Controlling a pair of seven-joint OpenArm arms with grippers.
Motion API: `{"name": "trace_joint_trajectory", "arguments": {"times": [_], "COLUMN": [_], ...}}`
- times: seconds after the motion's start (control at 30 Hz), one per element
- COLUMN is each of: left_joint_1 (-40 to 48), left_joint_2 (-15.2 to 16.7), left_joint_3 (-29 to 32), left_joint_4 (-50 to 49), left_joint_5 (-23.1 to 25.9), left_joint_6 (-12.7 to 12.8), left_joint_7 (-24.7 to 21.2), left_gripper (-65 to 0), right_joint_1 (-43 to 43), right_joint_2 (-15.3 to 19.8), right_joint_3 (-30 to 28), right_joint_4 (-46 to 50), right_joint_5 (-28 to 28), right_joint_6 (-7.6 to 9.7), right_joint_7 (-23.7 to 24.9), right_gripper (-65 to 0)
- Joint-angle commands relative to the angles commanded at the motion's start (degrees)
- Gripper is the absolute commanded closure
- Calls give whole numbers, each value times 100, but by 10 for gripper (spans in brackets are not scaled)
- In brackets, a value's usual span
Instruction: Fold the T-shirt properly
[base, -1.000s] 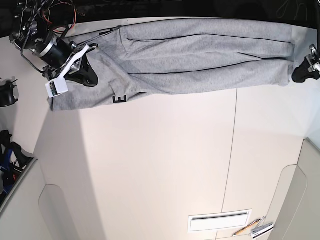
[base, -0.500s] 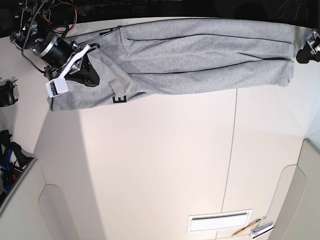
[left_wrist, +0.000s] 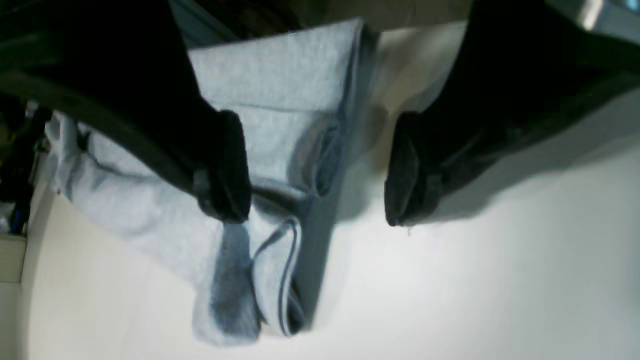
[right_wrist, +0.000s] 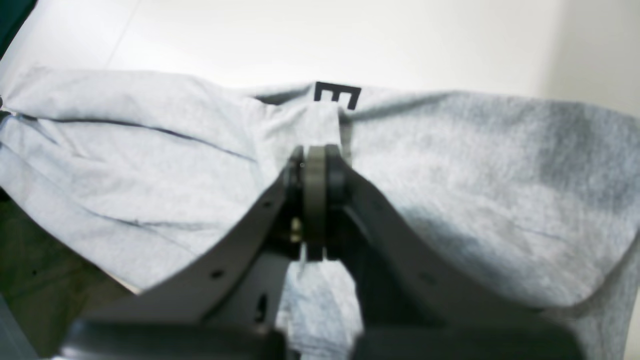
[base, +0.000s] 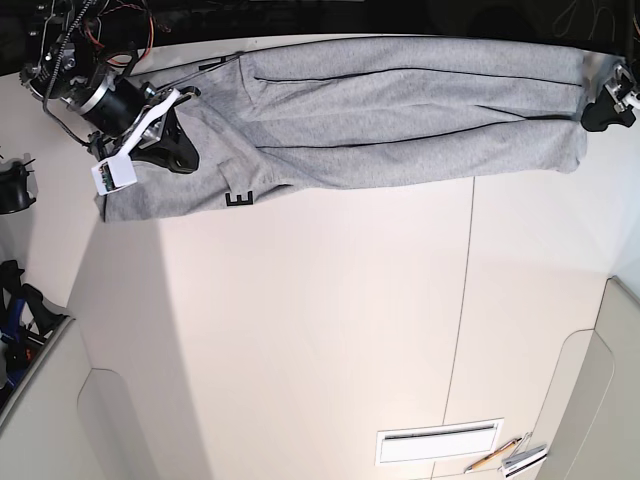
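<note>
The T-shirt (base: 380, 110) is lying folded into a long grey band across the far part of the white tabletop (base: 330, 330), stretching nearly from one side of the base view to the other, with dark crease lines running along its length. A single black letter E (base: 238, 199) is showing at the near edge of the band, toward the end where the right arm is working. The right pincer (right_wrist: 315, 155) is sitting over that end, its two tips pressed together; in the right wrist view a raised ridge of grey cloth is running up to the closed tips, but they are closed on nothing, hovering above the T-shirt, with the letter E (right_wrist: 336, 95) just beyond them. At the opposite end, the left pincer (left_wrist: 315, 170) is standing spread wide, one dark fingertip (left_wrist: 227, 170) hanging over the layered end of the T-shirt (left_wrist: 280, 100) and the other over bare tabletop (left_wrist: 450, 290) beside it; whether either is touching is not clear. In the base view this pincer (base: 605, 108) is sitting just beside the band's end edge. A white vent slot (base: 438, 441) is showing near the front of the tabletop.
</note>
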Motion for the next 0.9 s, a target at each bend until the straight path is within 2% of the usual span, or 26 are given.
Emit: {"name": "trace_joint_trajectory", "arguments": {"times": [0.23, 0.5, 0.6, 0.77, 0.9], "left_joint_1": [4, 2, -2, -162, -175], "left_joint_2": [0, -2, -39, -243, -289], "left_joint_3": [0, 0, -7, -13, -11], "left_joint_4": [192, 402, 402, 402, 402], "left_joint_5": [-636, -656, -997, -1011, -649], "left_joint_6": [0, 0, 0, 0, 0], "left_joint_7": [597, 551, 601, 745, 551], "left_gripper": [-461, -461, -461, -461, -461], "right_joint_1": [-2, -2, -2, -4, -2], "right_joint_2": [0, 0, 0, 0, 0], "right_joint_3": [0, 0, 0, 0, 0], "right_joint_4": [0, 0, 0, 0, 0], "right_joint_5": [2, 2, -2, -4, -2], "right_joint_6": [0, 0, 0, 0, 0], "right_joint_7": [2, 0, -2, -35, -42], "right_gripper": [0, 0, 0, 0, 0]}}
